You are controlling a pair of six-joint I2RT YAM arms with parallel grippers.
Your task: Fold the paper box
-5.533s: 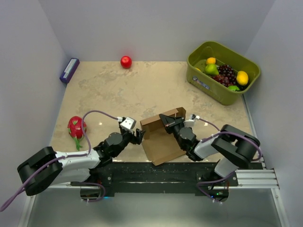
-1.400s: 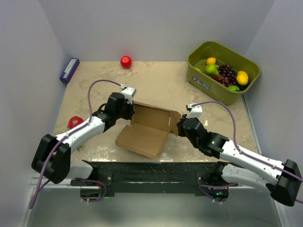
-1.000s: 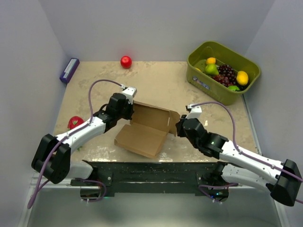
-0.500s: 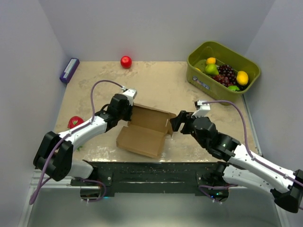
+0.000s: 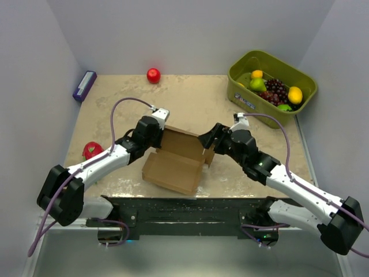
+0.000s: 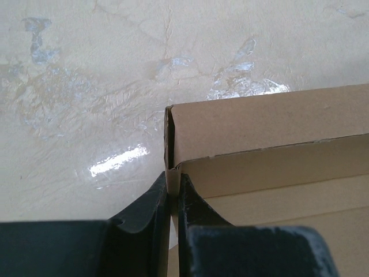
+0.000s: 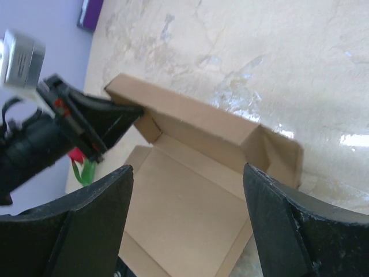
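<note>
The paper box (image 5: 173, 170) is lying on the table (image 5: 190, 98) at its near middle, between the two arms. It is only partly made up. One long wall along its far side is standing upright. From the right wrist view, the short tab at the right end of that wall is sticking outward, away from the flat floor panel. The rest of the sheet is lying open and flat toward the near edge.

The left hand (image 5: 157, 137) is pinching the left end of the standing wall. In its own camera the fingers (image 6: 158, 196) are sitting almost together, with the thin edge of cardboard caught between them. The right hand (image 5: 210, 138) is hovering at the right end of the same wall with its fingers spread wide, gripping nothing. In its own view the box (image 7: 190, 219) is showing through the gap between them.

I would say the job is in its early half. One wall is up and being steadied, and the other sides are not yet raised. No lid is closed over the top, and I cannot see any tab tucked home. What is left looks like lifting the side walls, locking the corners and bringing the lid over.

Well apart at the far right, a green bin (image 5: 242, 98) of fruit is sitting untouched.
</note>
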